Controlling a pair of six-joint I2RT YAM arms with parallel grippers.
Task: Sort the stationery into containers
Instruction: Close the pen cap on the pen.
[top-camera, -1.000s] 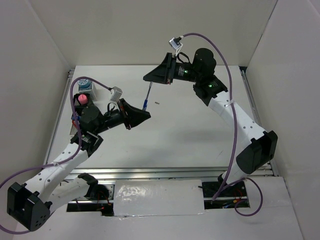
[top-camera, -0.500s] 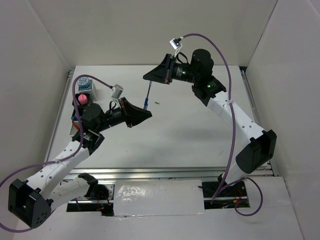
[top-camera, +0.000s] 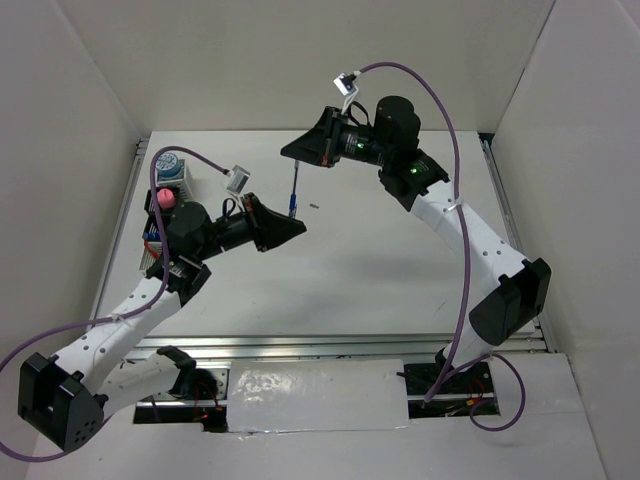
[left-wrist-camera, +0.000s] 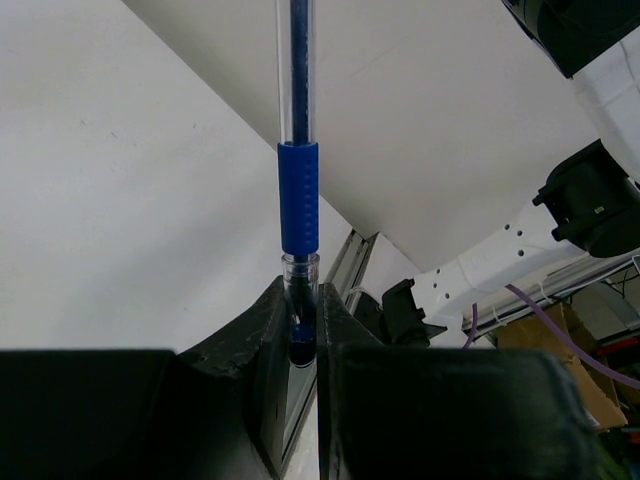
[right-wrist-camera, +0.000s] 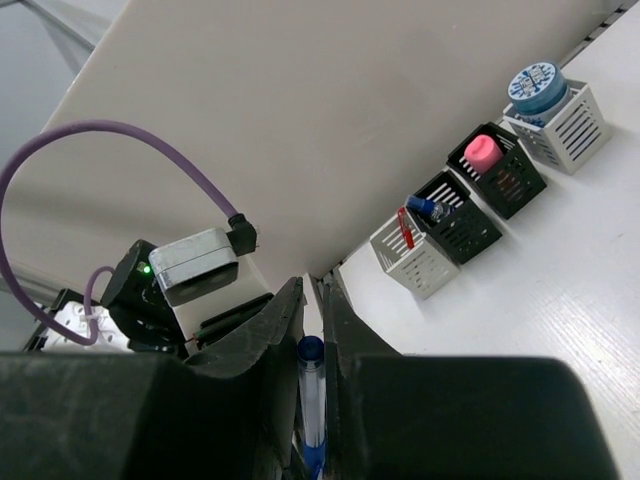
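Desk (top-camera: 380, 280): white, walled on three sides. Left gripper (left-wrist-camera: 305, 325): jaws are clamped on one end of the blue pen (left-wrist-camera: 298, 200), which is held over the desk's middle. Right gripper (right-wrist-camera: 312, 310): jaws are closed on the pen's opposite end. Four containers (right-wrist-camera: 580, 125) are ranged along the left edge — tin (right-wrist-camera: 538, 85), pink block (right-wrist-camera: 484, 152), small bottle (right-wrist-camera: 422, 207) and red pen (right-wrist-camera: 405, 232) are lodged singly.

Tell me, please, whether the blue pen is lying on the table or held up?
Held up: the left hand pinches one end of the blue pen, the right hand the other.
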